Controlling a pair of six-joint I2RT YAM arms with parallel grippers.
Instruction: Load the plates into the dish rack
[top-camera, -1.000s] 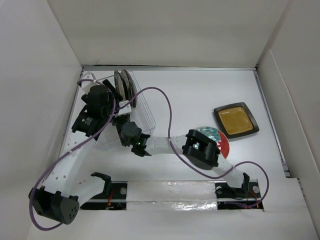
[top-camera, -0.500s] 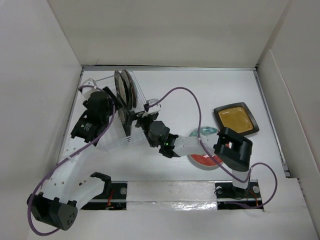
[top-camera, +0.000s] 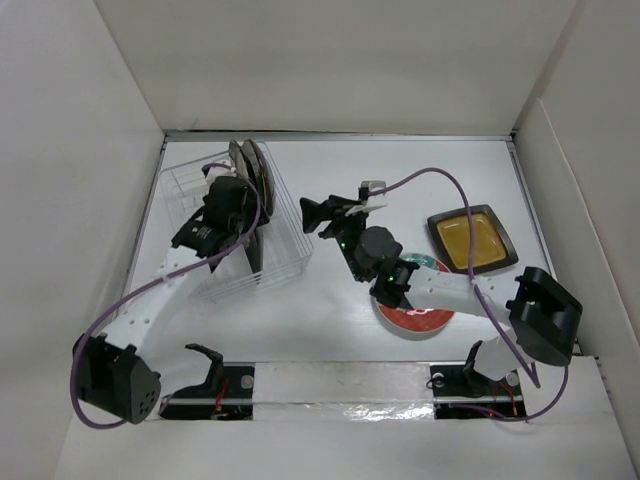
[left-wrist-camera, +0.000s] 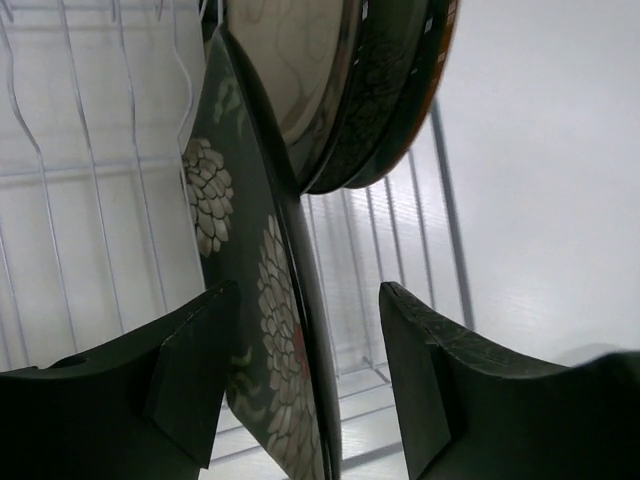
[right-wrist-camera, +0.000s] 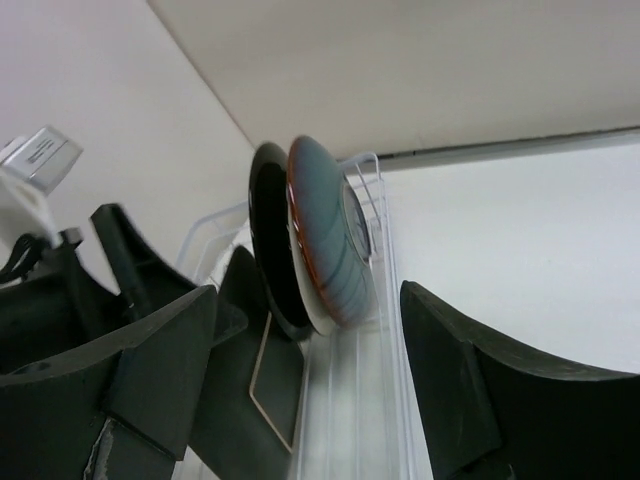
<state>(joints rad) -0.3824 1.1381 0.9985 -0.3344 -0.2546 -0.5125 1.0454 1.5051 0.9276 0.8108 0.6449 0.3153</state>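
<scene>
The dish rack (top-camera: 185, 185) stands at the far left, holding upright round plates (top-camera: 250, 168) and, in front of them, the black square floral plate (top-camera: 254, 255). My left gripper (top-camera: 240, 228) is open and straddles that floral plate (left-wrist-camera: 270, 330). The plate's face is close to the left finger (left-wrist-camera: 190, 385), with a gap to the right finger (left-wrist-camera: 430, 390). My right gripper (top-camera: 312, 212) hovers open and empty just right of the rack, facing the round plates (right-wrist-camera: 330, 240). On the table lie the red-and-teal plate (top-camera: 420, 318), partly under the right arm, and the black amber-centred plate (top-camera: 472, 240).
White walls enclose the table on the left, back and right. A purple cable (top-camera: 440, 175) loops above the right arm. The rack's wires (left-wrist-camera: 80, 170) and clear wall (right-wrist-camera: 370, 400) stand close to both grippers.
My right gripper opened and pulled back to the right, out of the rack. The left gripper moved over the floral plate and its jaws narrowed a little. The rack still sits at an angle.
</scene>
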